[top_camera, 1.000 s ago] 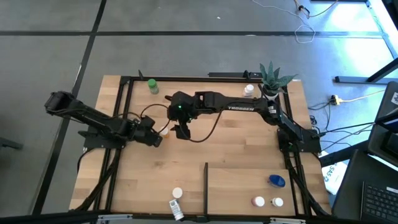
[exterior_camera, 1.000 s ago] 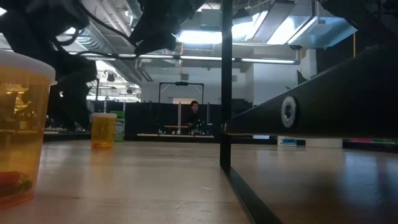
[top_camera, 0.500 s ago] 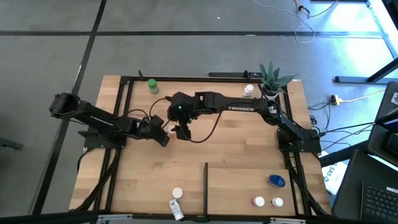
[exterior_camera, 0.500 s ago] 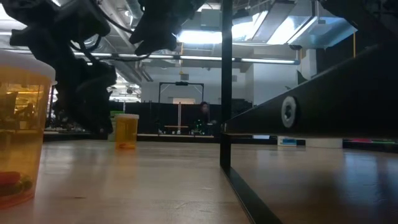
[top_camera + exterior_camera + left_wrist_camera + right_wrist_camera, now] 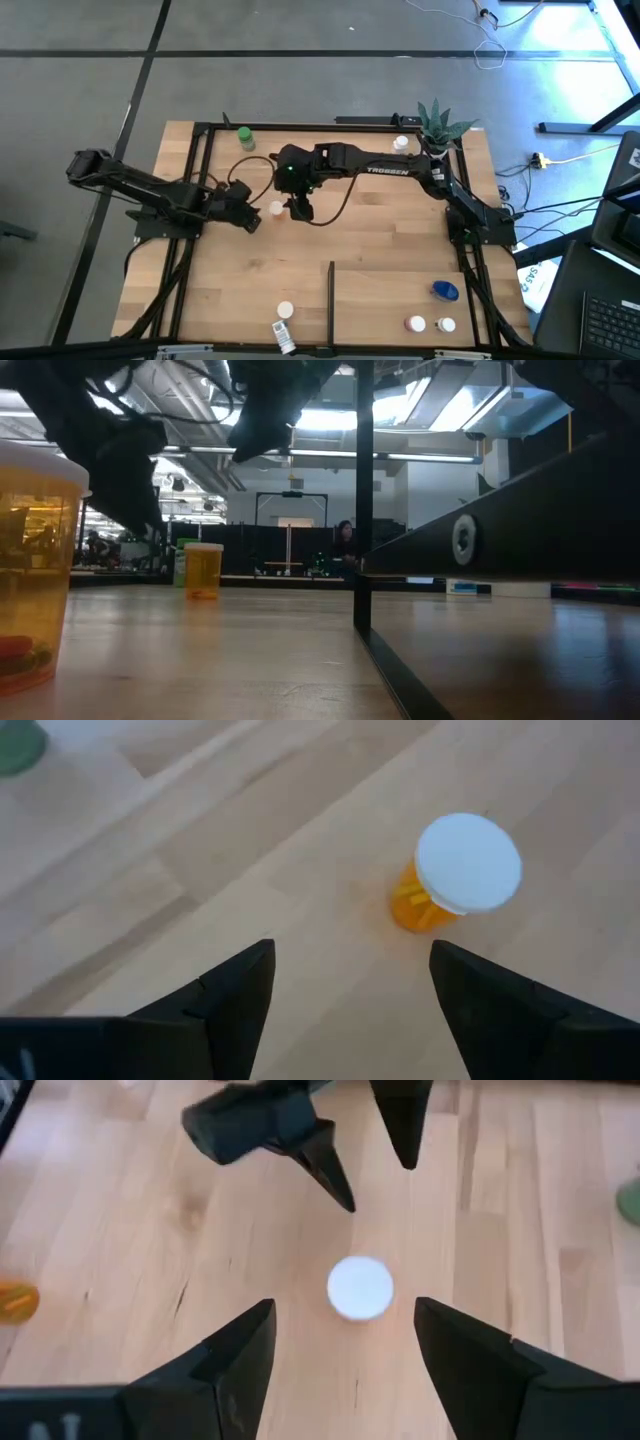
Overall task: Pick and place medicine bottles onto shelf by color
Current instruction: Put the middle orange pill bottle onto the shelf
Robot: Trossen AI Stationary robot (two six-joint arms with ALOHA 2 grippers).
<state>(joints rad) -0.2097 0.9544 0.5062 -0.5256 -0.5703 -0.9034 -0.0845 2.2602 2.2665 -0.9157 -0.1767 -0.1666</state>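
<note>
High view: orange bottle (image 5: 276, 208) between open tools, seemingly untouched.

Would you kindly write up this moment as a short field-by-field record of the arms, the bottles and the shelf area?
left gripper: open, empty, just short of the orange bottle
right gripper: open, empty, above the orange bottle
orange bottle: white cap, upright at table centre, untouched
green bottle: far edge of the table, left of centre
blue bottle: right of the divider bar, with two white-capped bottles nearer the front edge
left section: one white-capped bottle upright, one lying down
plant: far right corner, a white-capped bottle beside it
</note>
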